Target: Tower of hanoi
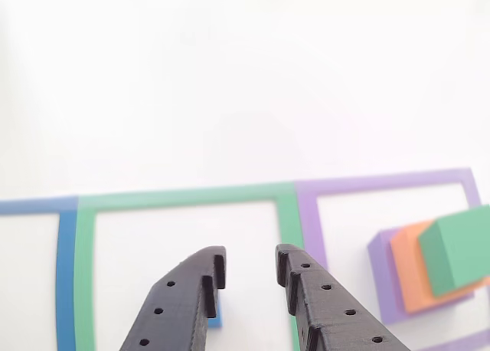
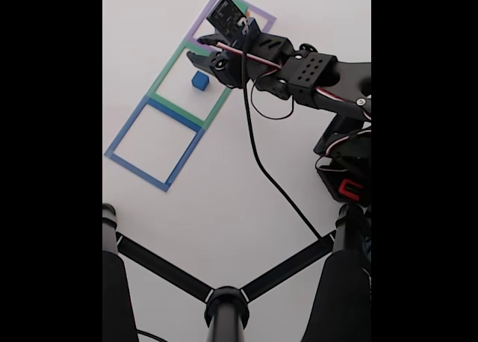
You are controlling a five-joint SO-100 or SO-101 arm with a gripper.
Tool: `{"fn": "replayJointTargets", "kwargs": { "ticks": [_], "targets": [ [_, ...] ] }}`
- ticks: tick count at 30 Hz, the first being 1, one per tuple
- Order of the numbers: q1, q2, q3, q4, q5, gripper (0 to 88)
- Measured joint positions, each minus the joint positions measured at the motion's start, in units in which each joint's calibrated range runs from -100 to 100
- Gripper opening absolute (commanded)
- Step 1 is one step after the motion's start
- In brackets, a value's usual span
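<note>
While the gripper hangs released over the blue cube inside the green outline, a skewed descent could knock it aside, off-centre between the jaws.

Other view rides close behind the jaws, facing the green taped outline. Fixed view looks down from high; both share that outline.

Black arm reaching from the right of the fixed view toward the far left, with a cable trailing from its wrist. Gripper with jaws parted and nothing between them, fingers pointing away from the camera.
</note>
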Motion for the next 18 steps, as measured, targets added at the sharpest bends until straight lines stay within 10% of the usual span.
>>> {"fn": "replayJointTargets", "kwargs": {
  "ticks": [11, 18],
  "targets": [
    [2.46, -10.55, -33.51, 58.03, 0.00, 0.0],
    [6.06, -12.49, -48.74, 73.68, 0.00, 0.0]
  ]
}}
